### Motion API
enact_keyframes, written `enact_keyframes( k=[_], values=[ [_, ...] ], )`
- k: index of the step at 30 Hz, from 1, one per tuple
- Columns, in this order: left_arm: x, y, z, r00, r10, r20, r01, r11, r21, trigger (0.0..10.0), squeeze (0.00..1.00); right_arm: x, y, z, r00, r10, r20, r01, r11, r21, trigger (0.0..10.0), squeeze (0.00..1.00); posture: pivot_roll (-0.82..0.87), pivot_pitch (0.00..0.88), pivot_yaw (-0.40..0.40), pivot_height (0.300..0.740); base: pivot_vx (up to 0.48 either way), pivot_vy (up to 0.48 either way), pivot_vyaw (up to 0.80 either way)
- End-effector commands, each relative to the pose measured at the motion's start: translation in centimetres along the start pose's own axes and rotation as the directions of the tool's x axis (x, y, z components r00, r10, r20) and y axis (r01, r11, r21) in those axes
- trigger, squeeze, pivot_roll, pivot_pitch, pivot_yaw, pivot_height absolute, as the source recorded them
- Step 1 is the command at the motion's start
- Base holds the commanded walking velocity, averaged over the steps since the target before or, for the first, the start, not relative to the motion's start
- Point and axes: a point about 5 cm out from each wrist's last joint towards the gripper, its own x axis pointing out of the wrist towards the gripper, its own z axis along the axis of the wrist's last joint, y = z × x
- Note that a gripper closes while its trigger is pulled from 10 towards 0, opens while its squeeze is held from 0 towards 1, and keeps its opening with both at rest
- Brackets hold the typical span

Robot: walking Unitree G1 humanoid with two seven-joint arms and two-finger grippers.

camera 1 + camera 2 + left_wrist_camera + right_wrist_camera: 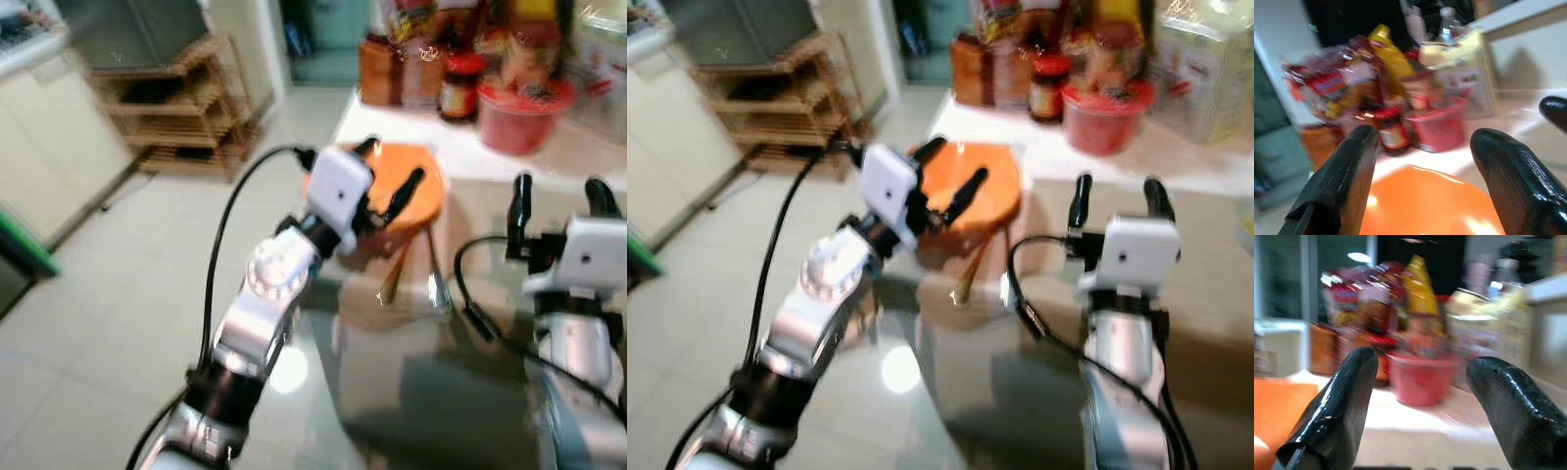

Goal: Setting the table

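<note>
An orange bowl (416,186) sits near the left edge of the glass-topped table (470,392). Chopsticks (397,276) and a metal spoon (436,274) lie just in front of it. My left gripper (390,178) hovers open over the bowl, one finger (404,196) above its middle and the other at its far rim. In the left wrist view the bowl (1425,205) lies below the spread fingers (1337,186). My right gripper (558,201) stands open to the right of the bowl, above the table, with nothing between its fingers (1332,416).
A red tub (524,117), jars (460,83) and food packets crowd the table's far end on a white mat (470,147). A wooden shelf rack (181,108) stands on the tiled floor at the left. Cables hang from both arms.
</note>
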Motion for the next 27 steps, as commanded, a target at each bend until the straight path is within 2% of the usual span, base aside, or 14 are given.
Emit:
enact_keyframes(
  k=[1, 5, 9, 12, 16, 17, 18, 19, 21, 24, 25, 26, 27],
  values=[
    [-0.5, 1.4, 0.7, 0.999, 0.03, 0.019, -0.031, 0.999, 0.042, 10.0, 0.0, 0.2, 0.8, 1.1, 0.999, 0.023, 0.037, -0.024, 0.999, 0.038, 10.0, 0.0, -0.09, 0.0, 0.119, 0.723, 0.48, 0.0, 0.0],
    [-0.1, 1.6, 1.3, 0.999, 0.028, 0.032, -0.029, 0.999, 0.024, 10.0, 0.0, 0.0, 1.0, 1.3, 0.999, 0.019, 0.039, -0.021, 0.999, 0.037, 10.0, 0.0, -0.09, 0.0, 0.121, 0.723, 0.12, 0.0, 0.0],
    [0.9, 2.9, 1.5, 0.998, 0.057, -0.026, -0.057, 0.998, 0.004, 10.0, 0.0, -0.2, 1.1, 1.5, 0.999, 0.008, 0.037, -0.009, 0.999, 0.033, 10.0, 0.0, -0.1, 0.0, 0.125, 0.723, 0.0, 0.0, 0.0],
    [1.5, 4.6, 0.9, 0.99, 0.102, -0.102, -0.108, 0.992, -0.059, 10.0, 0.0, -0.2, 1.2, 1.7, 0.999, 0.008, 0.043, -0.009, 1.0, 0.026, 10.0, 0.0, -0.1, 0.0, 0.13, 0.723, 0.0, 0.0, 0.0],
    [1.5, 6.8, -1.1, 0.944, 0.15, -0.294, -0.217, 0.953, -0.212, 10.0, 0.0, -0.4, 1.0, 1.9, 0.999, -0.007, 0.043, 0.006, 1.0, 0.02, 10.0, 0.0, -0.11, 0.0, 0.14, 0.723, 0.0, 0.0, 0.0],
    [1.5, 7.0, -1.2, 0.938, 0.147, -0.313, -0.222, 0.95, -0.22, 10.0, 0.0, -0.4, 1.0, 1.9, 0.999, -0.008, 0.043, 0.007, 1.0, 0.02, 10.0, 0.0, -0.11, 0.0, 0.14, 0.723, 0.0, 0.0, 0.0],
    [1.4, 7.5, -1.7, 0.915, 0.136, -0.38, -0.242, 0.938, -0.247, 10.0, 0.0, -0.5, 0.9, 1.9, 0.999, -0.011, 0.041, 0.011, 1.0, 0.019, 10.0, 0.0, -0.1, 0.0, 0.141, 0.723, 0.0, 0.0, 0.0],
    [1.4, 7.5, -1.7, 0.915, 0.136, -0.38, -0.242, 0.938, -0.247, 10.0, 0.0, -0.5, 0.9, 1.9, 0.999, -0.011, 0.041, 0.011, 1.0, 0.019, 10.0, 0.0, -0.1, 0.0, 0.141, 0.723, 0.0, 0.0, 0.0],
    [1.3, 7.9, -2.1, 0.89, 0.127, -0.438, -0.263, 0.928, -0.264, 10.0, 0.0, -0.5, 0.9, 1.9, 0.999, -0.014, 0.037, 0.013, 1.0, 0.019, 10.0, 0.0, -0.1, 0.0, 0.142, 0.723, 0.0, 0.0, 0.0],
    [1.0, 8.1, -2.6, 0.861, 0.069, -0.505, -0.28, 0.891, -0.356, 10.0, 0.0, -0.5, 0.8, 1.8, 0.999, -0.016, 0.033, 0.015, 1.0, 0.019, 10.0, 0.0, -0.1, 0.0, 0.14, 0.723, 0.0, 0.0, 0.0],
    [1.0, 8.1, -2.6, 0.861, 0.069, -0.505, -0.28, 0.891, -0.356, 10.0, 0.0, -0.5, 0.8, 1.8, 0.999, -0.016, 0.033, 0.015, 1.0, 0.019, 10.0, 0.0, -0.1, 0.0, 0.14, 0.723, 0.0, 0.0, 0.0],
    [1.0, 7.7, -2.7, 0.849, 0.006, -0.529, -0.275, 0.859, -0.431, 10.0, 0.0, -0.5, 0.8, 1.7, 0.999, -0.016, 0.028, 0.015, 1.0, 0.022, 10.0, 0.0, -0.1, 0.0, 0.138, 0.723, 0.0, 0.0, 0.0],
    [1.1, 7.2, -2.6, 0.847, -0.031, -0.53, -0.265, 0.841, -0.472, 10.0, 0.0, -0.4, 0.8, 1.7, 1.0, -0.015, 0.027, 0.014, 1.0, 0.023, 10.0, 0.0, -0.09, 0.0, 0.135, 0.723, 0.0, 0.0, 0.0]
  ],
)
